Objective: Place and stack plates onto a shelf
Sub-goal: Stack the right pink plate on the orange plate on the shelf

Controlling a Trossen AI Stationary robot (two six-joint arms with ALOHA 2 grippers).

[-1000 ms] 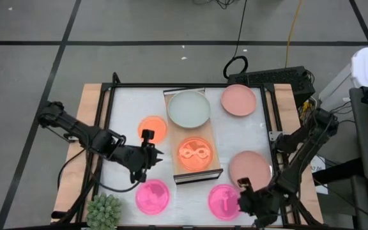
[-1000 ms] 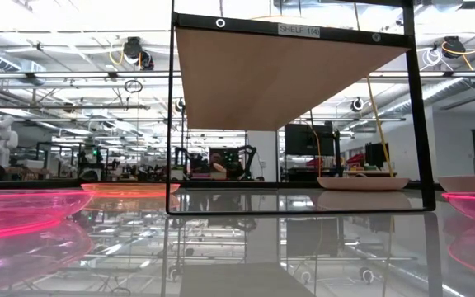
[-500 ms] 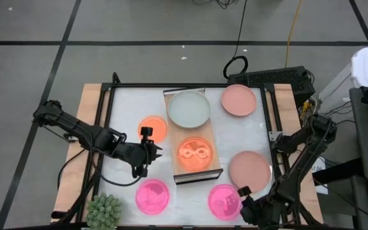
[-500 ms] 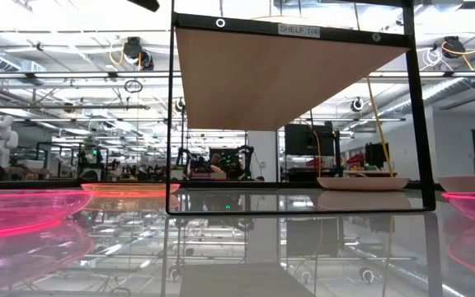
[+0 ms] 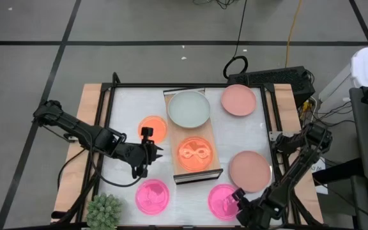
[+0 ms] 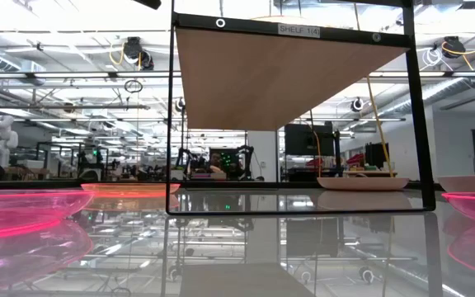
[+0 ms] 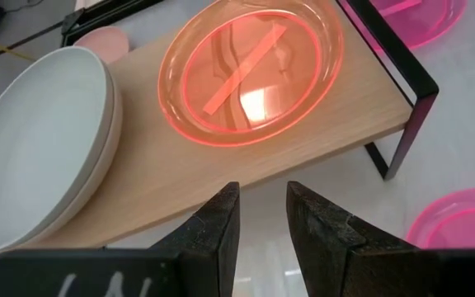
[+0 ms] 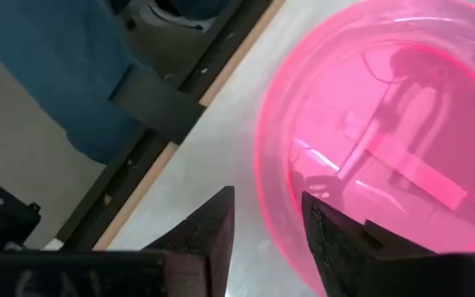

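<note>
The light-wood shelf [image 5: 214, 131] stands mid-table. On it sit a pale green-grey plate [image 5: 188, 107], which the left wrist view shows stacked on another plate [image 7: 110, 124], and an orange plate [image 5: 195, 153]. Flat on the table lie an orange plate [image 5: 152, 128], two salmon plates [image 5: 238, 99] [image 5: 250, 170] and two hot pink plates [image 5: 152, 195] [image 5: 221, 199]. My left gripper [image 5: 156, 152] [image 7: 262, 216] hovers open left of the shelf, nothing between its fingers. My right gripper [image 5: 235, 199] [image 8: 266, 227] is open, low over the near-right hot pink plate [image 8: 386, 148]; that plate's near rim [image 8: 275, 219] runs between its fingers.
A spiky green plant [image 5: 104, 211] stands at the near left corner. A black frame [image 5: 110, 121] runs around the tabletop. Its near-right bar [image 8: 171, 107] lies close behind my right gripper. The low view shows the shelf's underside [image 6: 287, 74] and, at its top edge, a dark tip of my left gripper.
My right gripper has gone down and toward the table's near edge, closing on the near-right hot pink plate, and it has rolled. My left arm has sunk slightly and then kept still. No plate has moved.
</note>
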